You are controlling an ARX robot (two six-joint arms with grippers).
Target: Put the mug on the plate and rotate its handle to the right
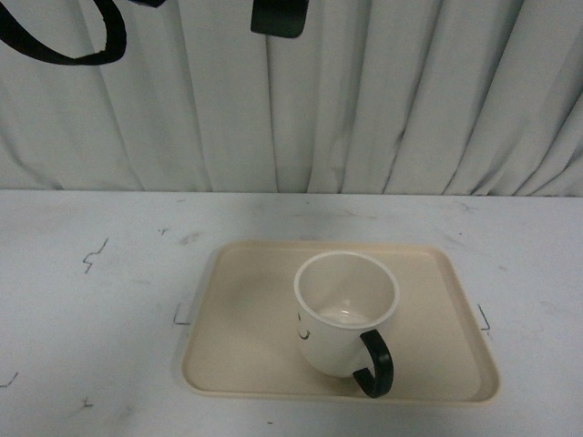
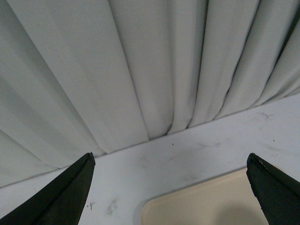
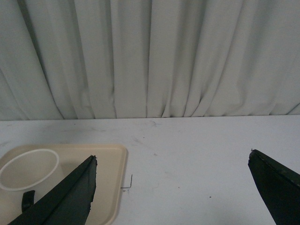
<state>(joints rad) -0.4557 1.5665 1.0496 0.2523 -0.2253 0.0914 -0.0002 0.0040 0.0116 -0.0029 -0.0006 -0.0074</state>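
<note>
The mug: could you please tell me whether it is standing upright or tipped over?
Upright. The mug stands on its base on the plate, its round open rim facing up.

The white mug (image 1: 344, 319) stands open-side up on the beige plate (image 1: 239, 319), right of centre. Its black handle (image 1: 375, 364) points near-right.
</note>
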